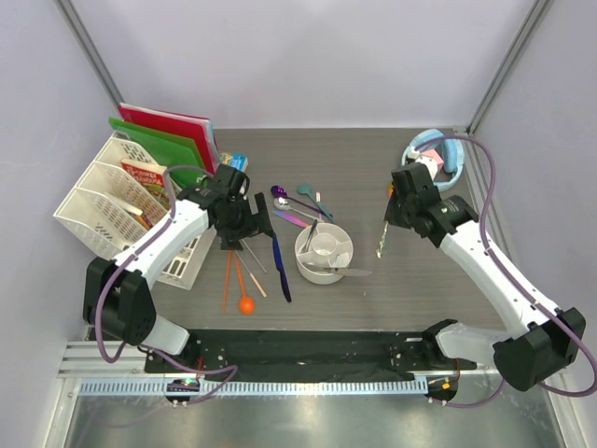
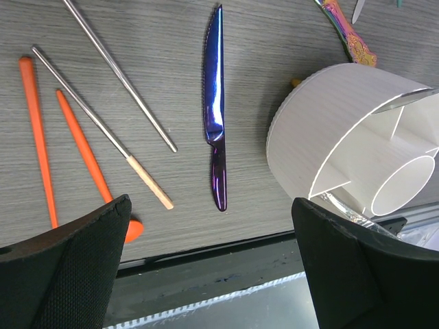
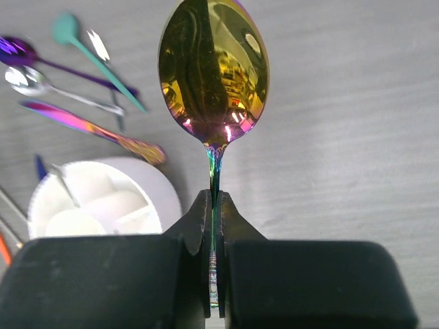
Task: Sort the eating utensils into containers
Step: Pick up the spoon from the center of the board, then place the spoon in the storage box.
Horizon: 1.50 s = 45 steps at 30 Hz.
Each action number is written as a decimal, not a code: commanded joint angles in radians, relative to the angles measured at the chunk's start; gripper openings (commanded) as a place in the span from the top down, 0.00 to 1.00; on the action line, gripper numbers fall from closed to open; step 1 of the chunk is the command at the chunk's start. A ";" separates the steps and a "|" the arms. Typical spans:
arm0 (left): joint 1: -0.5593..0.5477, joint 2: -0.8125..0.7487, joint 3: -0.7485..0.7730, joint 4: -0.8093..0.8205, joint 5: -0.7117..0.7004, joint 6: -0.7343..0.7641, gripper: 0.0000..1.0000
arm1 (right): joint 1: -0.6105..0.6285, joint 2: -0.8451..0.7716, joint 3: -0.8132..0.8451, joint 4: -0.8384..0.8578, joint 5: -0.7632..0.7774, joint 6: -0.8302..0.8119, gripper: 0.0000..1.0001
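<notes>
Nearby, rack [image 1: 93, 210] and folders [image 1: 177, 140] stand left of cup [image 1: 312, 273]

The spoon [image 3: 214, 68] in my black right gripper [image 3: 214, 205] gleams gold with purple-green tints, the knife [image 2: 215, 103] is deep blue, the chopsticks [image 2: 38, 137] silver, the ribbed cup [image 2: 329, 130] white.

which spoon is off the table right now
The iridescent gold spoon, pinched by its handle between the fingers of the right gripper; the purple spoon and teal spoon lie on the table.
</notes>
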<state>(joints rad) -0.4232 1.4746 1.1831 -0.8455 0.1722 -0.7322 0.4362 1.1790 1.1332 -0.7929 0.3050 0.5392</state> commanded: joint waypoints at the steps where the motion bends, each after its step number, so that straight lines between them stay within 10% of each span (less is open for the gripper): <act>1: 0.000 -0.011 0.000 0.020 0.021 -0.007 0.01 | 0.007 0.053 0.134 0.067 0.000 -0.080 0.99; 21: -0.002 -0.031 0.003 0.003 -0.019 -0.015 0.02 | 0.127 0.327 0.235 0.291 -0.084 -0.157 0.99; 45: 0.003 -0.027 0.001 -0.017 -0.031 0.001 0.02 | 0.236 0.323 -0.039 0.580 -0.046 -0.140 0.99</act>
<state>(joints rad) -0.4232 1.4742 1.1812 -0.8509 0.1463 -0.7486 0.6636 1.5410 1.1004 -0.2825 0.2592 0.3977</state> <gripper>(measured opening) 0.983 0.029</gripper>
